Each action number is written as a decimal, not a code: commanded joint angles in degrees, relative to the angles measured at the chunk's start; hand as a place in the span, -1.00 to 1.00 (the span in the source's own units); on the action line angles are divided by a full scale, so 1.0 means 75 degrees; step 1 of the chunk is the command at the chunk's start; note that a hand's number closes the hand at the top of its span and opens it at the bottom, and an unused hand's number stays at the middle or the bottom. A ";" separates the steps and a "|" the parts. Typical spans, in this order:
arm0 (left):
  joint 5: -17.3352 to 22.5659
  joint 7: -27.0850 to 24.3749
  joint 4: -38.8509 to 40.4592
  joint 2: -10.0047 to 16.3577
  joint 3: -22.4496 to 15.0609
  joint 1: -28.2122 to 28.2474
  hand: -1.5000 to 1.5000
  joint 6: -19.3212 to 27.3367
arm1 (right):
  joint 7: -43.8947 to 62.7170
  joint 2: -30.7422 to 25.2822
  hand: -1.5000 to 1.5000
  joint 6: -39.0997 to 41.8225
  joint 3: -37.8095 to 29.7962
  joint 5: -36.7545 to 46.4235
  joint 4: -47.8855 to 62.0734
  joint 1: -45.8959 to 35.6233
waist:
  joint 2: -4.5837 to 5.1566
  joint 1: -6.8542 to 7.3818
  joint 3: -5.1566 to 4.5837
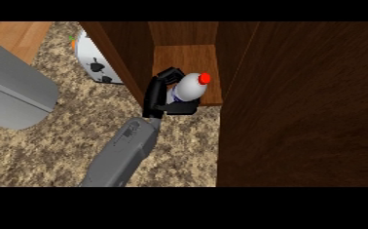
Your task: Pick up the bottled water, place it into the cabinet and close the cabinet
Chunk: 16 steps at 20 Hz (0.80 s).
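Holding bottle (pixel 188 89) in left hand (pixel 159 96), fingers curling round mid-body, red cap (pixel 205 78) poking out past fingertips. Prob. light, stiff, slick plastic; gripping mid-body looking safest.

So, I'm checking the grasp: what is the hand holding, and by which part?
The left hand holds the bottled water, fingers curled round its body; the red cap is free.

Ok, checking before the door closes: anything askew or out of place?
The bottled water leans to the right at the front edge of the cabinet shelf, held by the robot hand rather than standing. Nothing looks spilled or damaged.
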 commanded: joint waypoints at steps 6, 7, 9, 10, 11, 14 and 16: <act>0.1141 0.0296 0.1759 -0.0003 0.0268 -0.1726 1.00 0.0572 | -0.0269 -0.0351 -1.00 0.0519 -0.0715 -0.0965 -0.0519 0.0362 | 0.0084 -0.0272 0.0000; 0.1154 0.0390 0.2029 -0.0003 0.0619 -0.2120 1.00 0.0280 | 0.0025 -0.0341 -1.00 0.0447 -0.0872 -0.1007 -0.0484 0.0139 | 0.0105 -0.0143 -0.0001; 0.1061 0.0373 0.2431 -0.0003 0.0518 -0.2324 1.00 0.0772 | -0.0215 -0.0205 -1.00 0.0493 -0.0709 -0.0906 -0.0404 0.0255 | 0.0084 -0.0189 0.0001; 0.0716 0.0425 0.2681 -0.0003 0.0742 -0.2566 1.00 0.1003 | -0.0375 -0.0170 -1.00 0.0525 -0.0627 -0.0858 -0.0509 0.0518 | 0.0061 -0.0158 0.0004; 0.0927 0.0249 0.2805 -0.0003 0.0536 -0.2510 1.00 0.1311 | -0.0065 -0.0319 -1.00 0.0596 -0.0777 -0.1000 -0.0642 0.0298 | 0.0123 -0.0227 -0.0001; 0.0477 0.0203 0.3564 -0.0003 0.0668 -0.3057 1.00 0.1832 | -0.0224 -0.0194 -1.00 0.0576 -0.0861 -0.0972 -0.0429 0.0238 | 0.0147 -0.0200 0.0005; 0.0166 0.0199 0.3960 0.0063 0.0479 -0.3264 1.00 0.2285 | -0.0342 -0.0163 -1.00 0.0650 -0.0794 -0.0873 -0.0305 0.0296 | 0.0141 -0.0244 0.0007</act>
